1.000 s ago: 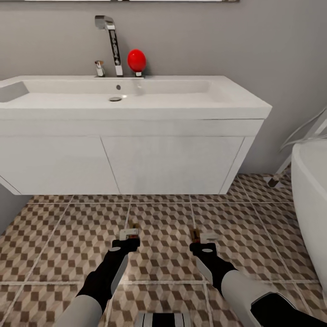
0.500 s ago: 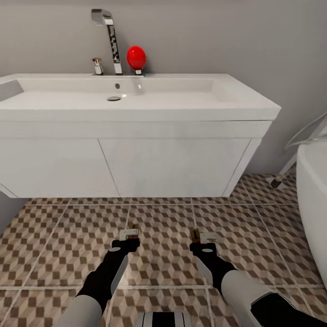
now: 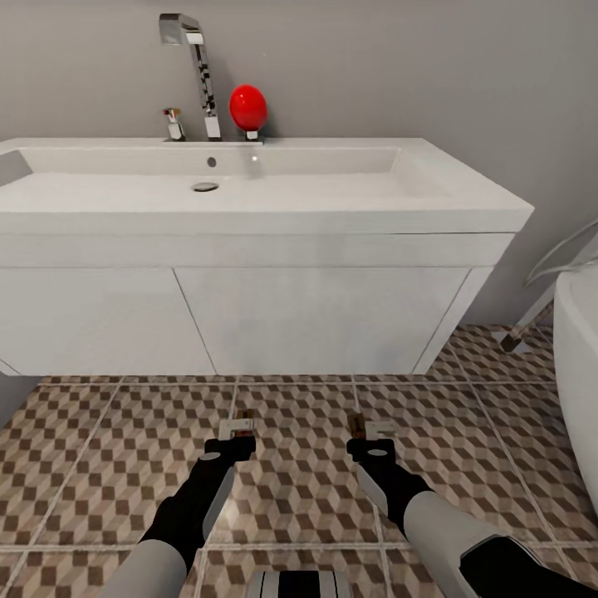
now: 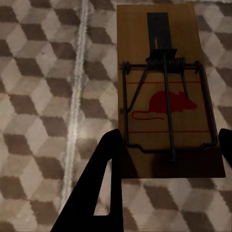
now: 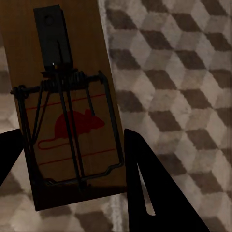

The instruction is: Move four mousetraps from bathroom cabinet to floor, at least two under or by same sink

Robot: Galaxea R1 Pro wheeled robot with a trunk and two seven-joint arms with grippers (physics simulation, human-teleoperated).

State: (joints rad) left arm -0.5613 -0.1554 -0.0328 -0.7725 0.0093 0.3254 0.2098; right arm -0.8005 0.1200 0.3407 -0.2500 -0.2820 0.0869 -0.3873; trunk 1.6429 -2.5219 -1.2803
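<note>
In the left wrist view a brown wooden mousetrap point(image 4: 166, 96) with a red mouse mark sits between my left gripper's point(image 4: 166, 159) dark fingers point(image 4: 104, 193), held above the cube-pattern floor point(image 4: 43, 96). My right gripper point(image 5: 72, 164) is likewise shut on a second mousetrap point(image 5: 67, 111). From the head camera, both grippers, left point(image 3: 237, 430) and right point(image 3: 370, 432), hover low over the bathroom floor point(image 3: 299, 498), side by side in front of the white vanity point(image 3: 316, 316). The wide white sink point(image 3: 249, 178) with its chrome tap point(image 3: 199, 75) sits on top. The cabinet and the other mousetraps are out of view.
A white bathtub point(image 3: 581, 365) edge stands at the right, with a chrome leg or pipe point(image 3: 523, 328) beside the vanity. A red rounded object point(image 3: 249, 108) rests on the sink's back ledge. Grey wall point(image 3: 415, 66) behind. Tiled floor stretches between me and the vanity.
The camera has moved closer to the sink, so the vanity looks larger and nearer. Both grippers keep their hold on the mousetraps and their places in the view.
</note>
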